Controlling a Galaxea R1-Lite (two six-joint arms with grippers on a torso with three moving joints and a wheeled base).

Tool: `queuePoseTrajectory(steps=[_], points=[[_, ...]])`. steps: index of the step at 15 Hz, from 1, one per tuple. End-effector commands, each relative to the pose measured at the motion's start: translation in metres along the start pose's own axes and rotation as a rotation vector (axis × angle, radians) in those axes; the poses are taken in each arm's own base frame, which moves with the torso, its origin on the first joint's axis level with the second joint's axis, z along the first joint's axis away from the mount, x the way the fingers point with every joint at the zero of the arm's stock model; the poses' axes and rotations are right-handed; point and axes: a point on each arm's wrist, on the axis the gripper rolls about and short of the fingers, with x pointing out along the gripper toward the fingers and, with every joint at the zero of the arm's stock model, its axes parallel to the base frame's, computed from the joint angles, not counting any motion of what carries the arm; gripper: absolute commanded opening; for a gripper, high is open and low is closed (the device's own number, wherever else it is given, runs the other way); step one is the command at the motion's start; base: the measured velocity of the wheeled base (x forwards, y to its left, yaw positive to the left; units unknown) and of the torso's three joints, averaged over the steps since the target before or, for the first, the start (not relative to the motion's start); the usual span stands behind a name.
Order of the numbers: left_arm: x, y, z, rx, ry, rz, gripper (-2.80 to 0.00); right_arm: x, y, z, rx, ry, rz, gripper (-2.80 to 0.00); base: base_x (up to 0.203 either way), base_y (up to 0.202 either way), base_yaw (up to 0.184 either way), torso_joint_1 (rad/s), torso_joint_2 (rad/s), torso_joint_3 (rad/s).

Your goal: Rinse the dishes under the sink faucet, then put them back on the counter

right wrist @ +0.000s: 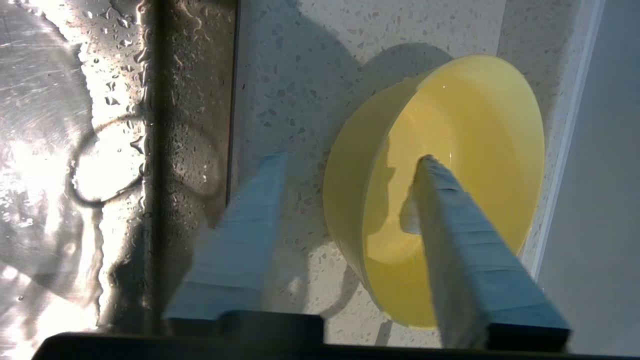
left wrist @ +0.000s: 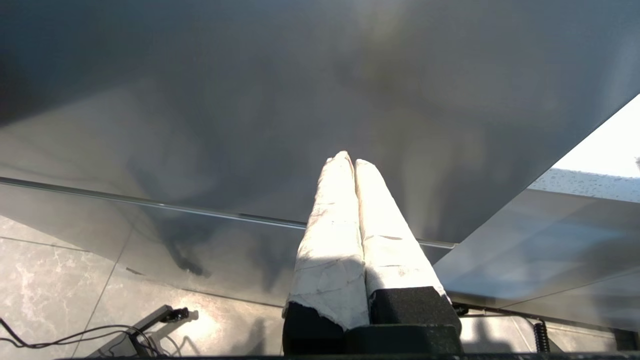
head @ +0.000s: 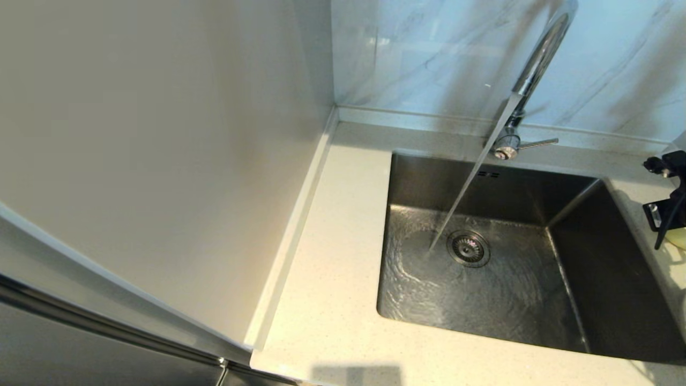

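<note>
The pale-yellow bowl (right wrist: 465, 165) stands on the speckled counter (right wrist: 295, 75) just beside the sink's wet rim (right wrist: 190, 100). My right gripper (right wrist: 351, 159) is open and straddles the bowl's near wall, one blue-taped finger (right wrist: 465, 240) inside the bowl and the other outside. In the head view this gripper (head: 664, 212) sits at the far right edge, with a sliver of the bowl (head: 678, 238) below it. Water runs from the chrome faucet (head: 536, 69) into the steel sink (head: 514, 300) near the drain (head: 468, 248). Plate and chopstick are out of view. My left gripper (left wrist: 348, 159) is shut and parked off the counter.
A beige side wall (head: 161, 161) borders the counter (head: 332, 257) on the left, and the marble wall (head: 429, 53) stands behind. The faucet's lever (head: 538, 143) points right. In the left wrist view a brushed steel front (left wrist: 250, 100) fills the frame above a tiled floor (left wrist: 50, 280).
</note>
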Motion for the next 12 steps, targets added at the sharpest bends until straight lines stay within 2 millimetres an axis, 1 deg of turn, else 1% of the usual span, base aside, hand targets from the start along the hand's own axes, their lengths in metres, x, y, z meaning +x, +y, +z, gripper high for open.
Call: queuePoseTrajectory(steps=[1,3,6,8,9,10,12], points=[[0.000,0.000,0.000,-0.001,0.000,0.000,-2.80,-0.003,-0.001,0.002,-0.001,-0.010,-0.004,0.00,0.000,0.000,0.000,0.000,0.00,0.000],[0.000,0.000,0.000,-0.001,0.000,0.000,-2.80,-0.012,-0.006,0.011,0.025,-0.075,-0.032,0.00,0.000,0.000,0.000,0.000,0.00,0.000],[0.000,0.000,0.000,-0.001,0.000,-0.001,-2.80,-0.042,-0.017,0.025,0.053,-0.179,-0.068,0.00,0.000,0.000,0.000,0.000,0.00,0.000],[0.000,0.000,0.000,-0.001,0.000,0.000,-2.80,-0.064,-0.021,0.032,0.078,-0.228,-0.062,0.00,0.000,0.000,0.000,0.000,0.00,0.000],[0.000,0.000,0.000,-0.001,0.000,0.000,-2.80,-0.074,-0.022,0.034,0.084,-0.250,-0.046,-2.80,0.000,0.000,0.000,0.000,0.00,0.000],[0.000,0.000,0.000,-0.001,0.000,0.000,-2.80,-0.080,-0.021,0.036,0.082,-0.261,-0.028,-2.80,0.000,0.000,0.000,0.000,0.00,0.000],[0.000,0.000,0.000,-0.001,0.001,0.000,-2.80,-0.083,-0.016,0.038,0.075,-0.265,-0.011,-2.80,0.000,0.000,0.000,0.000,0.00,0.000]])
